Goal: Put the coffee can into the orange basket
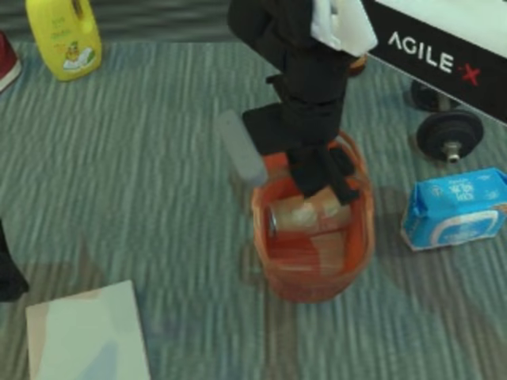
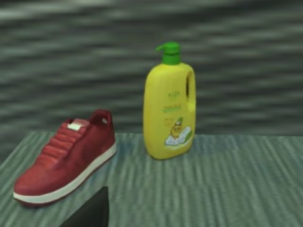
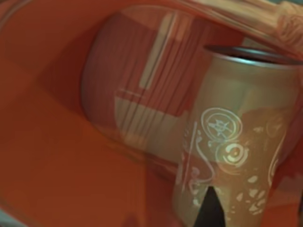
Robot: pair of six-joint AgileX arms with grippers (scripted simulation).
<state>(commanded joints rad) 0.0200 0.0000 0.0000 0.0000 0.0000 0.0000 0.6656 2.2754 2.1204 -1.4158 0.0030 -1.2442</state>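
Note:
The coffee can (image 1: 305,215) lies on its side inside the orange basket (image 1: 317,291), right of the table's middle, with its dark top toward the left. My right gripper (image 1: 331,190) reaches down into the basket directly over the can, open, with the can just beyond its tips. In the right wrist view the tan patterned coffee can (image 3: 236,142) fills the picture against the orange basket's wall (image 3: 52,142), and one dark fingertip (image 3: 210,208) shows in front of it. My left arm (image 1: 8,273) stays parked at the left edge; one fingertip (image 2: 92,210) shows over bare mat.
A yellow bottle (image 1: 63,36) and a red shoe (image 1: 6,59) stand at the back left. A grey bar (image 1: 242,148), part of my right gripper, is above the table beside the basket. A dumbbell (image 1: 449,131) and a blue packet (image 1: 455,207) are to its right; a pale board (image 1: 87,332) lies front left.

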